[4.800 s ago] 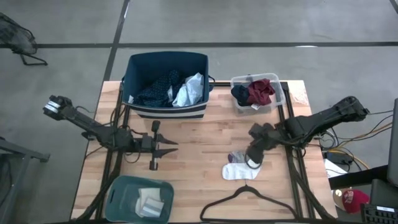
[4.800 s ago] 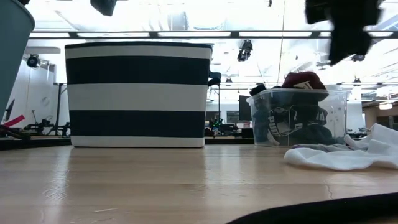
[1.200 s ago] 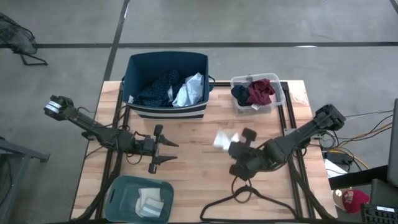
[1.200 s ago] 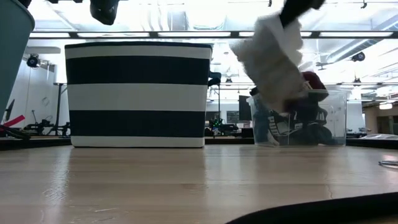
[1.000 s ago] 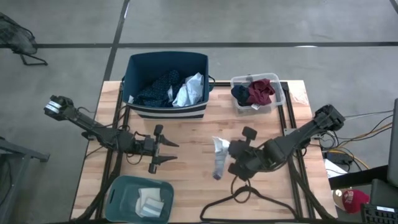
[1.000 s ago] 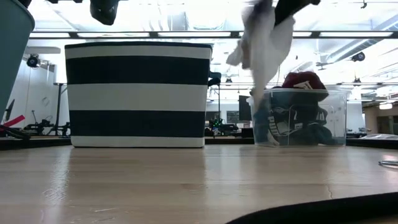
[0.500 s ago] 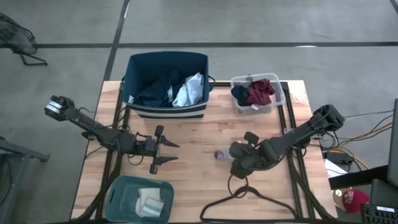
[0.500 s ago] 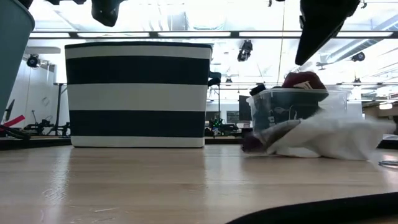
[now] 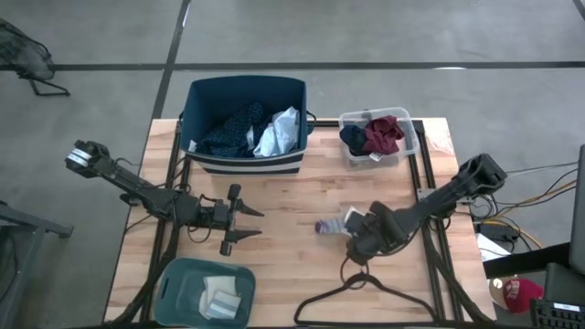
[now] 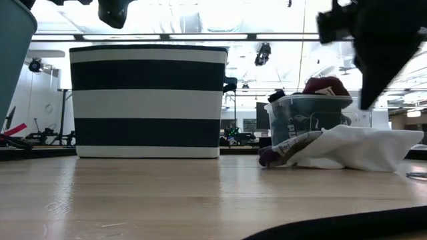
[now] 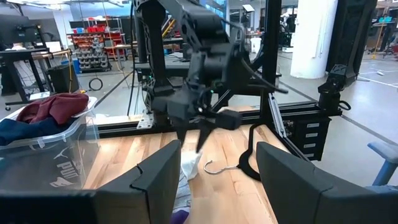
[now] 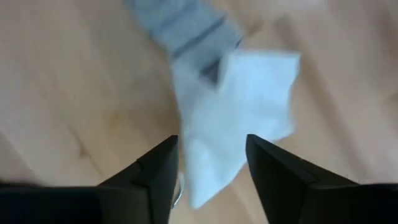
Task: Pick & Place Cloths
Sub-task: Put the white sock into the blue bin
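1. My right tool (image 9: 352, 239) hangs over the worktop (image 9: 292, 196), just above the white sock (image 12: 239, 118). In the right wrist view its fingers (image 12: 158, 177) stand spread with nothing between them, so it is released.
2. The sock lies flat on the wood, between the navy tub and the black hanger (image 9: 366, 288). From overhead the arm covers most of it; only a grey-striped part, a purple toe (image 9: 322, 227) and a white piece peek out.
3. The low view shows the sock (image 10: 347, 148) as a crumpled white heap, its right end just short of the frame edge.
4. My left tool (image 9: 239, 224) waits over the left half of the worktop, fingers apart and empty.
5. Navy striped tub (image 9: 245, 114) at the back holds a dark patterned piece (image 9: 228, 128) and a light blue-grey shirt (image 9: 279, 132); what lies deeper I cannot see.
6. The clear tub (image 9: 379, 137) beside it holds a maroon piece (image 9: 384, 131) and a navy one, tangled together.
7. Teal tub (image 9: 203, 292) at the near left corner holds pale folded pieces (image 9: 219, 297); too small to identify.
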`<action>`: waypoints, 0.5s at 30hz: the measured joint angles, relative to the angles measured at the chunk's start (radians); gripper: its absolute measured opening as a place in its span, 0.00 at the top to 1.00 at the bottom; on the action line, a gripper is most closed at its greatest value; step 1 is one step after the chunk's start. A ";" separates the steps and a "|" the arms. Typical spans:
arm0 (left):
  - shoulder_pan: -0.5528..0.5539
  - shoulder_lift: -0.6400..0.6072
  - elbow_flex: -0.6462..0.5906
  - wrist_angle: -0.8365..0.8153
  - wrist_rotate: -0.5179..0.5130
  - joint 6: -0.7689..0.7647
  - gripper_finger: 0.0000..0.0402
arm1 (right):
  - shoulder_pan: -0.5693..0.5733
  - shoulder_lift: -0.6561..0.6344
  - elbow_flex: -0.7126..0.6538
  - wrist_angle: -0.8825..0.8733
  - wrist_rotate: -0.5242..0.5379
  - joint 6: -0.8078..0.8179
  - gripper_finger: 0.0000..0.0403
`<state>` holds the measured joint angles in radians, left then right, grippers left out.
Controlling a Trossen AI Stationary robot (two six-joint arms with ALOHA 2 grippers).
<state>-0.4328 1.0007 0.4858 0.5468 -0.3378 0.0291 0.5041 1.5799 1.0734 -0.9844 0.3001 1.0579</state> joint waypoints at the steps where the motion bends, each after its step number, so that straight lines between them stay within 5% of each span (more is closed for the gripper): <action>1: 0.000 0.000 0.000 0.000 0.000 0.000 0.46 | 0.002 0.000 -0.021 0.021 -0.016 0.010 0.52; 8: 0.000 0.000 0.000 0.003 0.000 -0.001 0.46 | 0.004 0.000 -0.141 0.196 -0.102 0.003 0.48; 15: 0.000 0.000 0.000 0.005 0.000 -0.002 0.46 | 0.000 0.000 -0.150 0.158 -0.083 0.003 0.77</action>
<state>-0.4328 1.0004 0.4858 0.5521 -0.3378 0.0273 0.5043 1.5799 0.9235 -0.8264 0.2172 1.0605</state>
